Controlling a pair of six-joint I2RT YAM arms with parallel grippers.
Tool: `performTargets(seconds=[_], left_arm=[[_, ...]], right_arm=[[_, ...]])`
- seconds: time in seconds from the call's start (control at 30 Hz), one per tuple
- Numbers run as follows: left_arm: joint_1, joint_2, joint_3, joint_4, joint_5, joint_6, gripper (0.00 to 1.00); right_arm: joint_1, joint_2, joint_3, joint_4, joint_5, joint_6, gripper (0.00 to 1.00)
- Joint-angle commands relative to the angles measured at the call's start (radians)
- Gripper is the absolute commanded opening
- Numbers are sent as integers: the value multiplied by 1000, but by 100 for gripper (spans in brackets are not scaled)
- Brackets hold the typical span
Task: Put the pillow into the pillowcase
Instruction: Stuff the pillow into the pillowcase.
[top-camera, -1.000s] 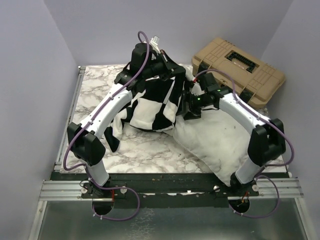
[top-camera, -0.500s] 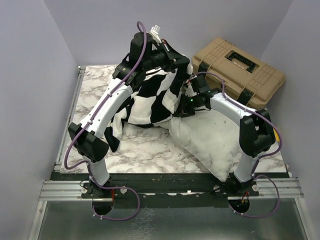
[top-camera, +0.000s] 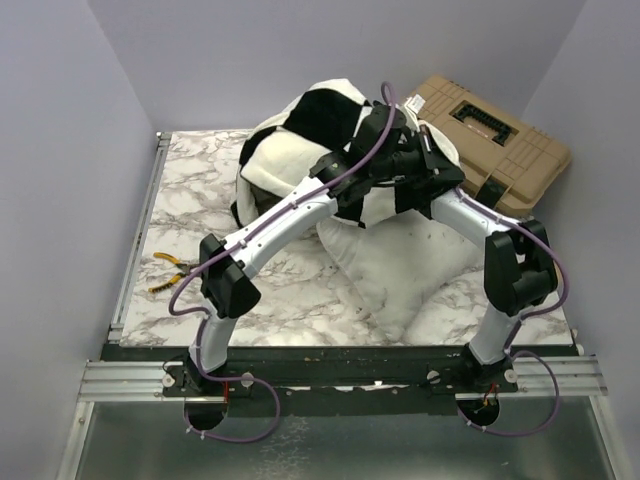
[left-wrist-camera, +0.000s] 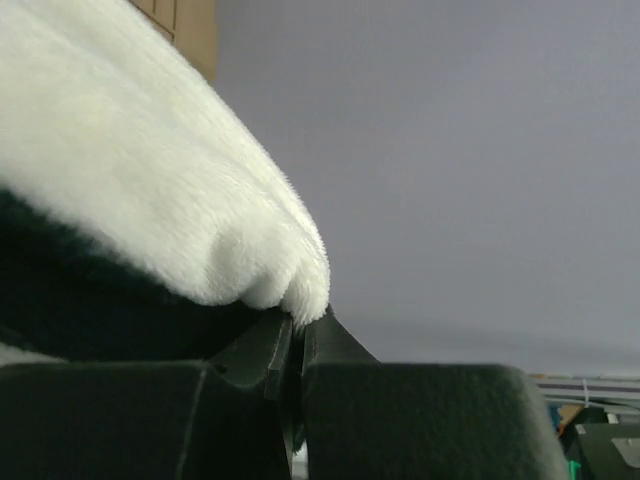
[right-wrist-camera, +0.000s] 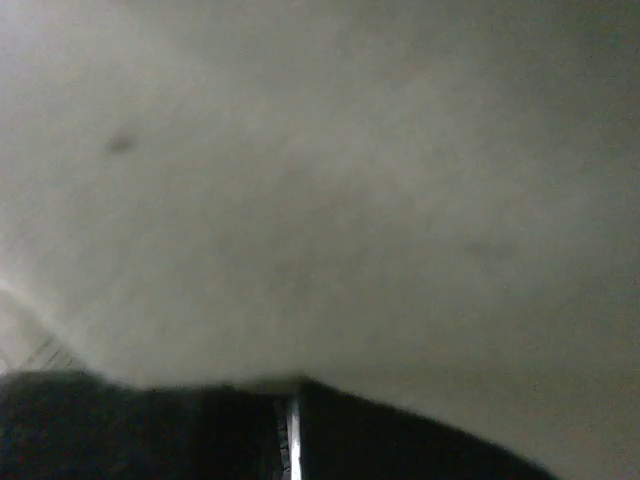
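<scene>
While its near end sprawls over the marble-patterned desk (top-camera: 290, 290) close to the right arm's base, the large plain white puffy pillow (top-camera: 400, 265) runs back toward the middle, where its far end disappears beneath raised cloth. Yellow-handled pliers (top-camera: 165, 266) lie well apart at the desk's left edge. Above the pillow both arms meet. The left hand (left-wrist-camera: 297, 338) is pinched tight on a fluffy edge of the limp black-and-white checked fabric pillowcase (top-camera: 300, 130), which hangs bunched and lifted toward the back of the desk. The right hand (right-wrist-camera: 292, 420) is closed too, with pale cloth pressed against its camera, though whether that cloth is pillow or case cannot be told. Beyond them sits a tan hard plastic toolbox (top-camera: 485, 130). The step in hand appears to be drawing the case over the pillow's far end. It calls for firm pinches, the mouth spread between the two hands, and a steady pull along the pillow's length so the filling does not bunch at the opening.
</scene>
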Motion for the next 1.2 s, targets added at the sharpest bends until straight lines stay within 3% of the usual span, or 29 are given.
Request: performTargets(seconds=[0.0, 0.07, 0.1, 0.13, 0.17, 0.3, 0.57, 0.7, 0.8, 1.0, 1.17], left_arm=[[-97, -41, 0, -11, 153, 92, 5], [-68, -111, -54, -142, 24, 210, 47], [-52, -149, -74, -212, -79, 267, 87], [-38, -192, -100, -281, -184, 322, 96], [-23, -236, -131, -329, -279, 365, 99], [76, -418, -315, -381, -472, 425, 99], [359, -616, -742, -447, -397, 276, 99], [435, -670, -1035, -211, -221, 147, 97], [452, -679, -1184, 44, -194, 50, 90], [456, -565, -1237, 369, -191, -18, 82], [456, -551, -1216, 467, -146, -29, 79]], right_arm=[[13, 83, -45, 259, -37, 201, 0], [10, 97, -39, 258, -38, 202, 0], [11, 104, -33, 252, -38, 199, 0], [11, 111, -30, 250, -38, 199, 0], [11, 117, -30, 254, -38, 203, 0], [10, 141, -24, 261, -32, 206, 0], [11, 183, -1, 279, -24, 217, 0], [11, 189, 7, 301, -20, 225, 0], [11, 188, 9, 311, -13, 228, 0], [10, 187, 11, 303, -5, 227, 0], [11, 181, 16, 273, 5, 214, 0]])
